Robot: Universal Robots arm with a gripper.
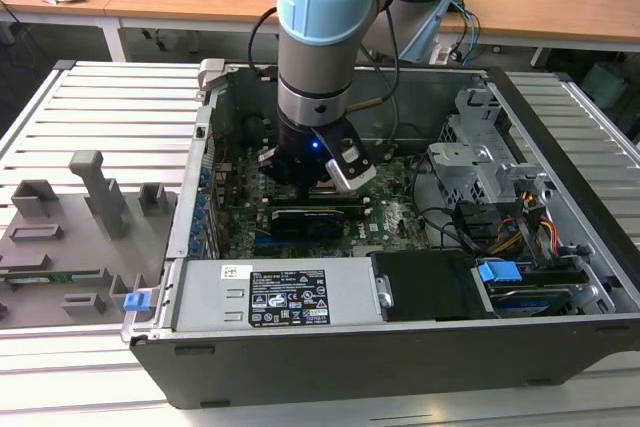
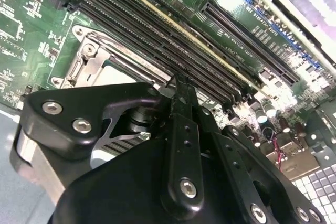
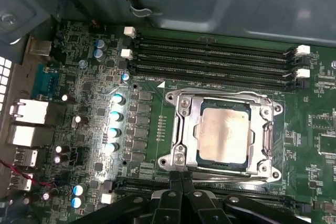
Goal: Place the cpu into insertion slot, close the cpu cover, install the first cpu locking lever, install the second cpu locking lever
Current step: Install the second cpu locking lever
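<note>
The cpu (image 3: pixel 224 132) lies silvery side up inside the insertion slot (image 3: pixel 179 157) on the green motherboard. The cpu cover (image 3: pixel 185 107), a metal frame with a large window, lies flat over the chip's edges. My gripper (image 3: pixel 181 178) is shut with nothing between its black fingers. Its tips sit at the socket's rim, on the side toward the near bank of memory slots (image 3: pixel 210 59). In the second wrist view one thin finger (image 2: pixel 181 95) points down beside the socket frame (image 2: pixel 92 43). In the exterior view the gripper (image 1: pixel 298 175) reaches down into the open computer case.
Long black memory slots (image 2: pixel 157 30) run beside the socket. A black expansion card (image 1: pixel 315 219) lies just in front of the gripper. Case walls (image 1: pixel 200 177), a drive cage (image 1: pixel 480 157) and loose cables (image 1: pixel 500 227) surround the board. Grey fixtures (image 1: pixel 90 197) stand at the exterior view's left.
</note>
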